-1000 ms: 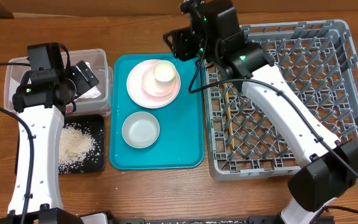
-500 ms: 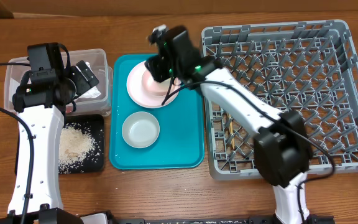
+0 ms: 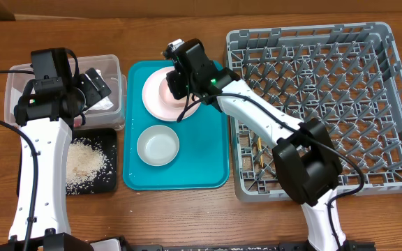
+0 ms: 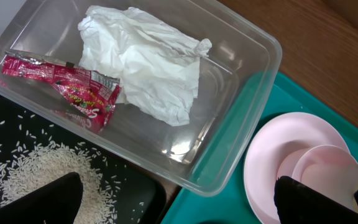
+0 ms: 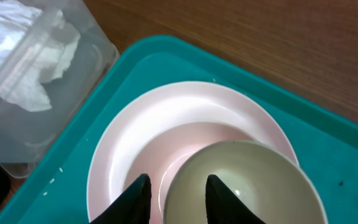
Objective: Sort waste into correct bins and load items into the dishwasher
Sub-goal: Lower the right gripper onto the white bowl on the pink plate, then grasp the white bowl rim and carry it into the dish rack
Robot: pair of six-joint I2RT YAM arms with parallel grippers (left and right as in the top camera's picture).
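Over the teal tray [image 3: 211,164], the right arm [image 3: 257,115] reaches left, its claw [image 5: 178,200] closing on the cup's rim.

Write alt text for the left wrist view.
A clear plastic tub holds a crumpled white napkin and a red sauce packet. At lower left, loose rice lies on a black tray; at lower right, a teal tray carries stacked pink plates.

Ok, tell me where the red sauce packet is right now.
Left wrist view, left of frame: the red sauce packet lies inside the clear tub, touching the crumpled napkin, just above the rice.
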